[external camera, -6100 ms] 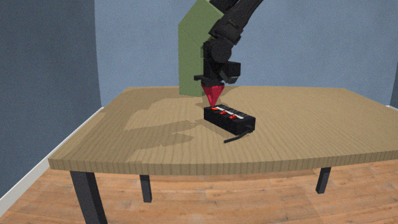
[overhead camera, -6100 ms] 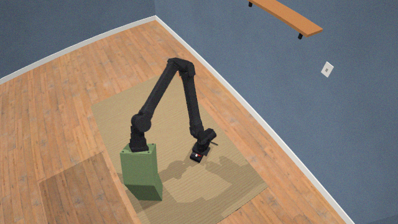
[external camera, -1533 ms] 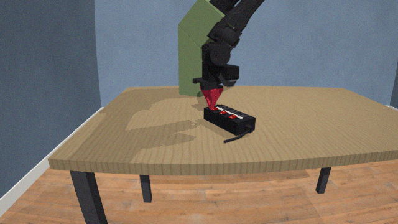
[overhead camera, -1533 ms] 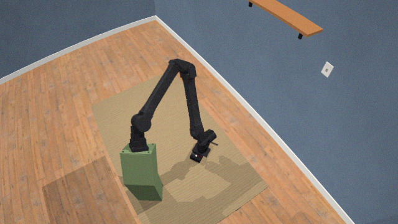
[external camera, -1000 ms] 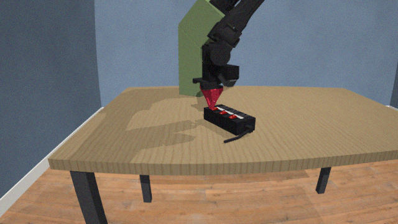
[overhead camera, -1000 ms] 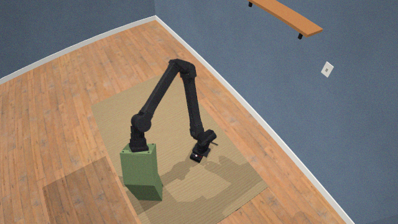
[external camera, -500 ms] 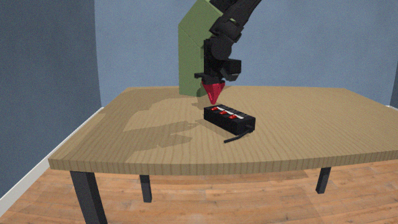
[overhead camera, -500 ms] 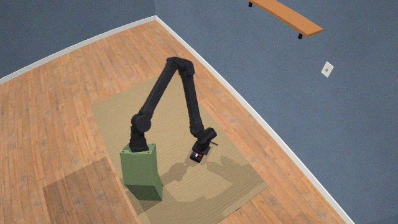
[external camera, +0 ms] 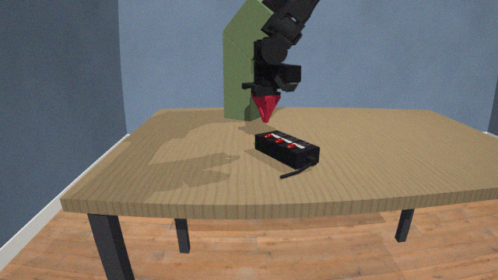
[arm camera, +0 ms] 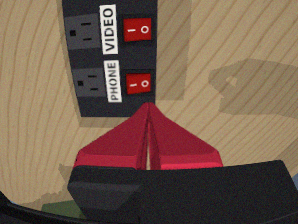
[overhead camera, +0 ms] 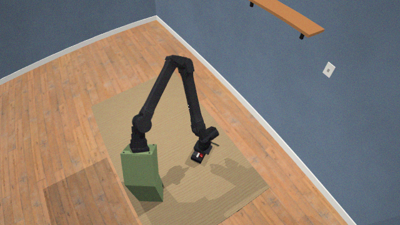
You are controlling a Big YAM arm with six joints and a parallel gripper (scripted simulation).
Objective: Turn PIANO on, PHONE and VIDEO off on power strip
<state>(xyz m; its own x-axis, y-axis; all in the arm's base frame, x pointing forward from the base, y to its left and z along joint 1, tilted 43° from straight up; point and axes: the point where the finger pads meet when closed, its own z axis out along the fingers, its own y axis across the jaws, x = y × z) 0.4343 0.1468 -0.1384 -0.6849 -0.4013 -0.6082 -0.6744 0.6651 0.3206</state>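
Blue walls stand behind our bench point(overhead camera: 140, 103) point(external camera: 218, 187) point(arm camera: 240, 30). Our claw point(overhead camera: 204, 151) point(external camera: 266, 121) point(arm camera: 148, 110), pressed together on nothing, hangs above the near-claw end of the power strip point(overhead camera: 197, 157) point(external camera: 278, 152) point(arm camera: 112, 109), which lies flat on the bench. PHONE's switch point(arm camera: 138, 83) and VIDEO's switch point(arm camera: 137, 29) look dark, so probably off. We can't read PIANO, cut off up close; maybe it's left.

Wood-grain tbl point(external camera: 369, 167) point(arm camera: 225, 30) w/ blk pwr strip point(overhead camera: 195, 159) point(external camera: 276, 152) point(arm camera: 112, 108) lying flat, label side up, cord point(external camera: 293, 172) at one end.
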